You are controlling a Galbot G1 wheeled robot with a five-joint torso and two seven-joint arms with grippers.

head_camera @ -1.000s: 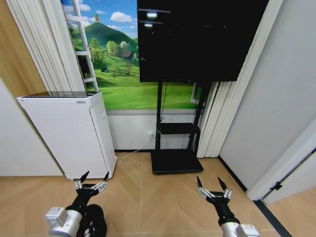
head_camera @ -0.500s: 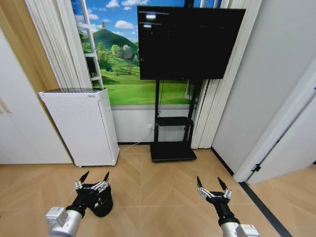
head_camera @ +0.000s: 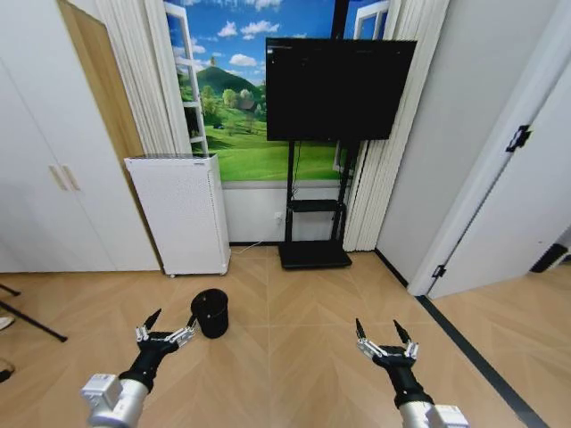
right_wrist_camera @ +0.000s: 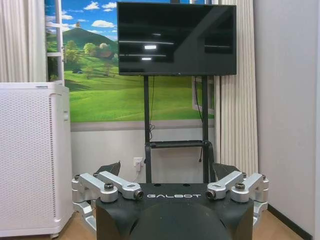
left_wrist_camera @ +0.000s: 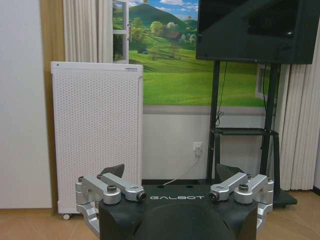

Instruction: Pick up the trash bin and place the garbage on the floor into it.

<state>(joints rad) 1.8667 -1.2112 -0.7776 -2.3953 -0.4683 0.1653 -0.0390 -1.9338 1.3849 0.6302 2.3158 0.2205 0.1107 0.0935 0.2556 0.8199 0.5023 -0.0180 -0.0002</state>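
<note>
Black and round, the trash bin (head_camera: 211, 313) stands on the wood floor (head_camera: 294, 357) just ahead of the left gripper (head_camera: 165, 325), whose fingers are spread apart. The right gripper (head_camera: 382, 333), likewise spread, hovers well apart to the other side.

1. Left gripper (head_camera: 167, 325): black pointed jaws on silver linkages with dark screws
2. Right gripper (head_camera: 384, 333): same build, black wrist, grey forearm
3. White "GALBOT" lettering on each black wrist housing
</note>
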